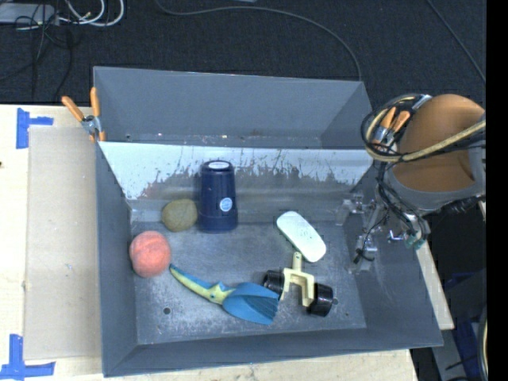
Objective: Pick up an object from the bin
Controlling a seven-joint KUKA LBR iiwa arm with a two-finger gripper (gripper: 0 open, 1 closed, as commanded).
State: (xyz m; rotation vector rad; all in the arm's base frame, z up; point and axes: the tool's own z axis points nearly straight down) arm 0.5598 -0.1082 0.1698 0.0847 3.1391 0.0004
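One white oval [302, 236], near the hand [363, 255] (open or closed, cannot tell), looks light, slippery; grip across its width.

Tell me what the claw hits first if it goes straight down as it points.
Probably bare floor of the bin, by its right wall; the white oval piece lies beside the claw. Depth is unclear.

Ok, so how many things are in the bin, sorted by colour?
Blue: 2 (dark blue cup, blue scoop with a yellow-green handle)
Pink: 1 (pink ball)
Olive: 1 (olive round lump)
White: 1 (white oval thing)
Cream and black: 1 (cream and black toy)
Total: 6
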